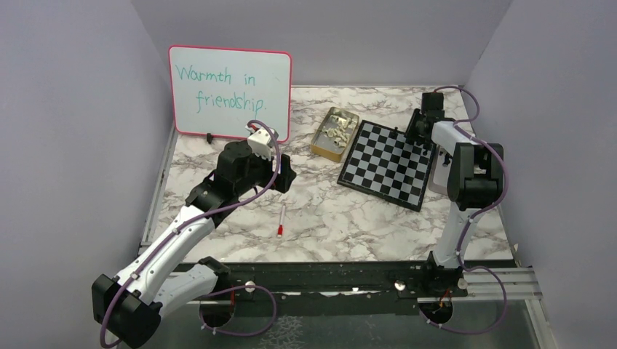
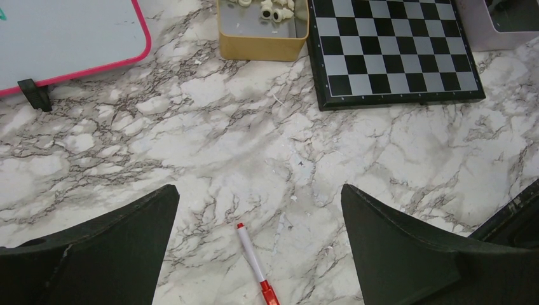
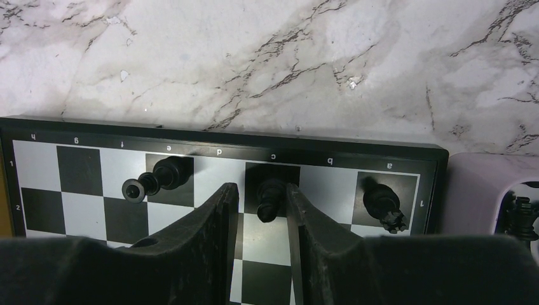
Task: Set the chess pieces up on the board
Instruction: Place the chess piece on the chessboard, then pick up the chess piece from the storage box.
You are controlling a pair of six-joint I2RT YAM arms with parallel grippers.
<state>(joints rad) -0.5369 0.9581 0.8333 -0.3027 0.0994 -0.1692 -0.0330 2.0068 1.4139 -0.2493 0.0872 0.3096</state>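
Placing a black chess piece (image 3: 270,202) on the board's (image 3: 381,151) back rank, apparently: your right gripper (image 3: 260,190) straddles it, fingers slightly parted. Left gripper (image 2: 259,190) hangs wide apart. Next, lift straight clear without toppling it.

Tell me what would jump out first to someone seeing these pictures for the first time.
The pink-framed whiteboard with green handwriting stands at the back left. Right of centre lies the chessboard, where the right gripper straddles a black piece on an edge row. Between whiteboard and chessboard sits a tin of cream pieces.
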